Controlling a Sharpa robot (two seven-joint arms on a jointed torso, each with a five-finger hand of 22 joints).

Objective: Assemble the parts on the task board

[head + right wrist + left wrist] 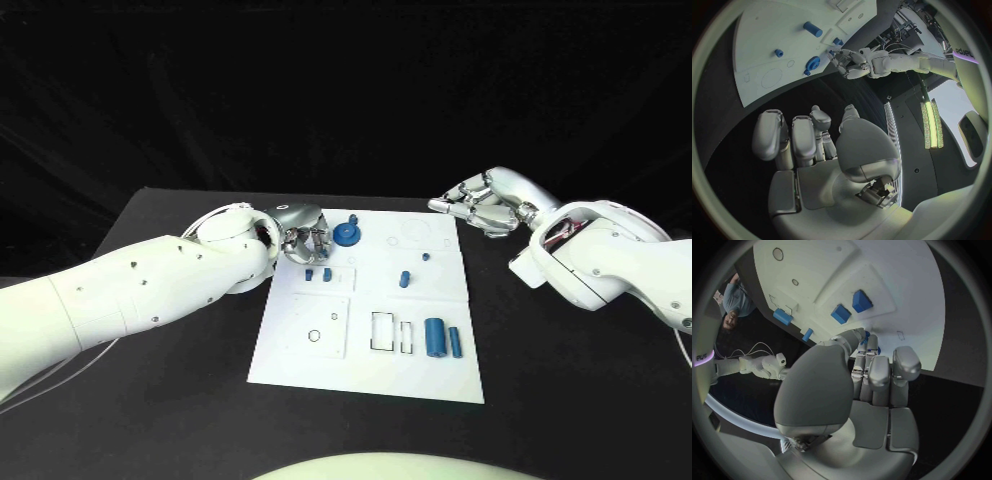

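Task board (361, 350): white plate on the black table, blue parts scattered on it.
Left hand (300, 240): at the board's far left edge, fingers curled just beside the round blue part (346, 235); whether they grip it, I cannot tell.
Right hand (483, 205): off the board's far right corner, fingers curled on nothing.
Two cylinders (444, 340): near the board's right edge, well apart from both hands.

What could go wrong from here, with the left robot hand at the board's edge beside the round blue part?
1. The left robot hand is crowded against the round blue part and the two small blue blocks; a sideways move might knock them.
2. The task board lies loose on the table, so pressure at its edge may shift it.
3. The right robot hand, curled and holding nothing, hangs off the board and cannot steady it.
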